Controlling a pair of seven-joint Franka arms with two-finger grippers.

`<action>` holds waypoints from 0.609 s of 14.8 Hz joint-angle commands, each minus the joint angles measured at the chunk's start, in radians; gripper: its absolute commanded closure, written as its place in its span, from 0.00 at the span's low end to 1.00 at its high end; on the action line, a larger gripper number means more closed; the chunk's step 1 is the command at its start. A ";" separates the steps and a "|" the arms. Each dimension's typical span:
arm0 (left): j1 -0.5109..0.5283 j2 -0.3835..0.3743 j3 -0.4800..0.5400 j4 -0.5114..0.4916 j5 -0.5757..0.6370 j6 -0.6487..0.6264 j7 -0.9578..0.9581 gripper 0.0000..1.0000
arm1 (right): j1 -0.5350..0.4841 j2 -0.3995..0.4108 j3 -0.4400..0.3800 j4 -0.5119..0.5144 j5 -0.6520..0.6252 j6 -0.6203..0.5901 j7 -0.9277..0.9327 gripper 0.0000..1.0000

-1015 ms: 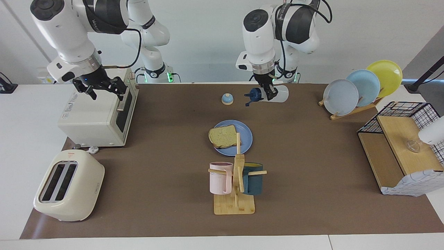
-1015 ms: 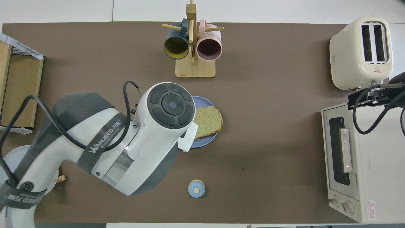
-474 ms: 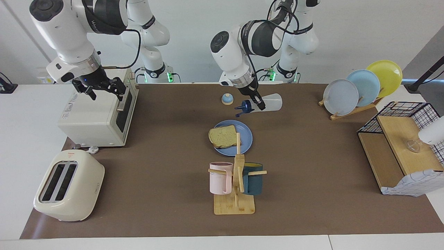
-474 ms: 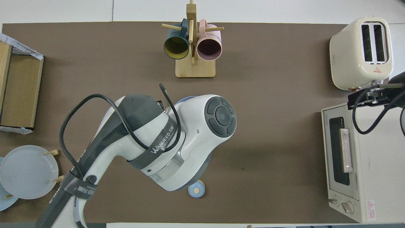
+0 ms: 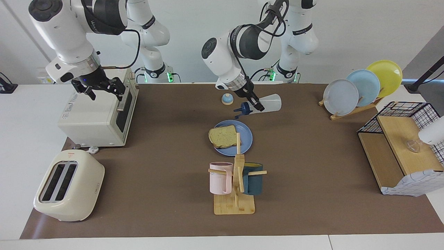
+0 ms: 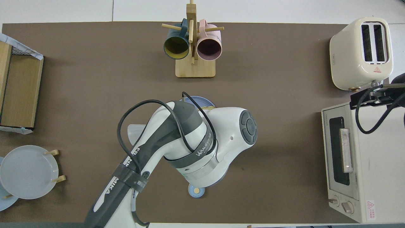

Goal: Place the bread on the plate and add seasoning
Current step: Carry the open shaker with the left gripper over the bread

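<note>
The bread point(image 5: 222, 136) lies on the medium-blue plate point(image 5: 245, 140) at mid-table. My left gripper point(image 5: 257, 104) is shut on the seasoning bottle point(image 5: 270, 103). It holds the bottle almost on its side in the air, over the table just robot-side of the plate, with the navy cap point(image 5: 244, 108) tipped slightly down. In the overhead view the left arm covers most of the plate point(image 6: 197, 100) and bread point(image 6: 207, 108); the bottle's base point(image 6: 134, 131) shows. My right gripper point(image 5: 100, 89) waits open over the toaster oven point(image 5: 97, 114).
A blue-domed bell point(image 5: 227, 99) stands near the held bottle's cap. A mug rack point(image 5: 236, 180) stands just past the plate. A toaster point(image 5: 69, 185) is at the right arm's end. A plate rack point(image 5: 360, 86) and a wire-and-wood shelf point(image 5: 399, 146) are at the left arm's end.
The left arm has swung toward the plate, carrying the bottle lower and a little toward the right arm's end, with the cap tipped further down. The right arm has not moved.
</note>
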 commanded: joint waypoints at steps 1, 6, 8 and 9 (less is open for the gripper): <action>-0.035 0.070 0.013 0.057 0.072 -0.069 -0.010 0.87 | -0.010 -0.022 -0.001 0.000 0.010 -0.009 -0.056 0.00; -0.068 0.099 0.011 0.051 0.174 -0.111 -0.010 0.88 | -0.007 -0.020 -0.001 -0.003 0.012 -0.009 -0.059 0.00; -0.075 0.102 0.011 0.045 0.184 -0.114 -0.010 0.88 | -0.009 -0.022 -0.003 -0.007 0.012 -0.012 -0.059 0.00; -0.078 0.114 0.011 0.045 0.195 -0.117 -0.010 0.88 | -0.007 -0.022 -0.003 -0.007 0.012 -0.012 -0.057 0.00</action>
